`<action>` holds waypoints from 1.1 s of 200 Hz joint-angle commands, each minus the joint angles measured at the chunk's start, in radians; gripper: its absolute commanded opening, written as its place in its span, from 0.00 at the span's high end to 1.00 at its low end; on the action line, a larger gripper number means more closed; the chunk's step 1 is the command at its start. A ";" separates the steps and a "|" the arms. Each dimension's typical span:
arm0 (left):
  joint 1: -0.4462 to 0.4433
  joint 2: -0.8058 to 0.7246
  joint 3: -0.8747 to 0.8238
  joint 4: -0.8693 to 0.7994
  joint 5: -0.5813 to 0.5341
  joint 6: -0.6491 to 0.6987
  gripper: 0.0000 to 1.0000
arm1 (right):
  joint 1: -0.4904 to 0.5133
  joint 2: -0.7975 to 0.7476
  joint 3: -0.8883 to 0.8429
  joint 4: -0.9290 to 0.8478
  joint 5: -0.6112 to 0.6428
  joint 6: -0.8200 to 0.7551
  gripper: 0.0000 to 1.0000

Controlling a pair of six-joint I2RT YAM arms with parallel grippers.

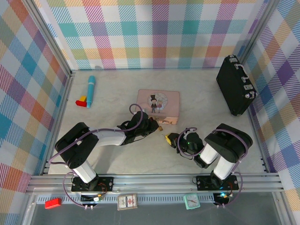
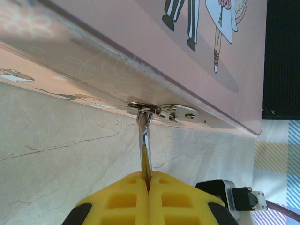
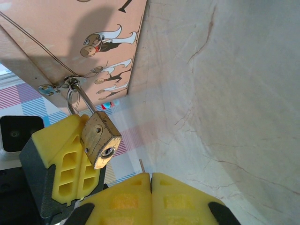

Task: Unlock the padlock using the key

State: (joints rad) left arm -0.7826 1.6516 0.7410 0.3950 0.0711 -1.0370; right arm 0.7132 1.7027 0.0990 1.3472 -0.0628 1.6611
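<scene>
Two grippers: both have their fingers pressed together, each on a small metal part.
Left gripper [image 2: 148, 177]: pinches the padlock [image 3: 100, 139], low on its shackle as I read the left wrist view, and holds it out from the pink tin [image 1: 171, 101].
Right gripper [image 3: 151, 178]: pinches the key [image 3: 141, 165]; a thin tip pokes out of the seam between the pads.
Padlock position: its shackle is hooked through the hasp [image 2: 176, 111] on the tin's front edge, near the middle, between the two grippers.
Key to keyhole: the keyhole [image 3: 108, 152] faces my right wrist camera and lies up and left of the key tip, near but apart.
Axes: the key points straight ahead of the right fingers, while the lock's long axis leans left toward the hasp. I judge they are not yet in line.
Nearer arm: the right one, which carries the key.
In the way: the left arm's yellow finger [image 3: 65, 157] sits right beside the lock body, and the tin wall is just behind.
Elsewhere: a black case [image 1: 236, 85] and a blue pen-like thing [image 1: 90, 89] lie well apart.
</scene>
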 commanded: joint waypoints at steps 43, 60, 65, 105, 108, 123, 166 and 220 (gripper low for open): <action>0.005 -0.021 -0.006 0.119 0.007 -0.017 1.00 | 0.005 -0.046 -0.016 0.051 0.037 0.000 1.00; 0.004 -0.018 -0.009 0.125 0.007 -0.021 1.00 | 0.004 -0.049 -0.010 0.044 0.034 0.000 1.00; 0.004 -0.017 -0.008 0.126 0.007 -0.023 1.00 | 0.005 -0.048 -0.008 0.048 0.034 0.001 1.00; -0.001 -0.008 -0.008 0.142 0.008 -0.034 1.00 | 0.005 -0.037 0.005 0.059 0.026 0.009 1.00; -0.001 -0.007 -0.007 0.142 0.009 -0.034 1.00 | 0.004 -0.036 0.005 0.059 0.026 0.009 1.00; -0.004 0.000 -0.005 0.145 0.010 -0.037 1.00 | 0.004 -0.029 0.010 0.059 0.023 0.012 1.00; -0.007 0.015 -0.010 0.169 0.015 -0.053 1.00 | 0.005 -0.028 0.016 0.059 0.019 0.019 1.00; -0.007 0.032 -0.032 0.238 0.032 -0.078 1.00 | 0.005 -0.037 -0.008 0.059 0.044 0.036 1.00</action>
State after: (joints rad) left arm -0.7849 1.6802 0.7208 0.4923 0.0856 -1.0931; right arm 0.7132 1.6653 0.1036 1.3533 -0.0422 1.6741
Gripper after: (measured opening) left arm 0.044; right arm 0.054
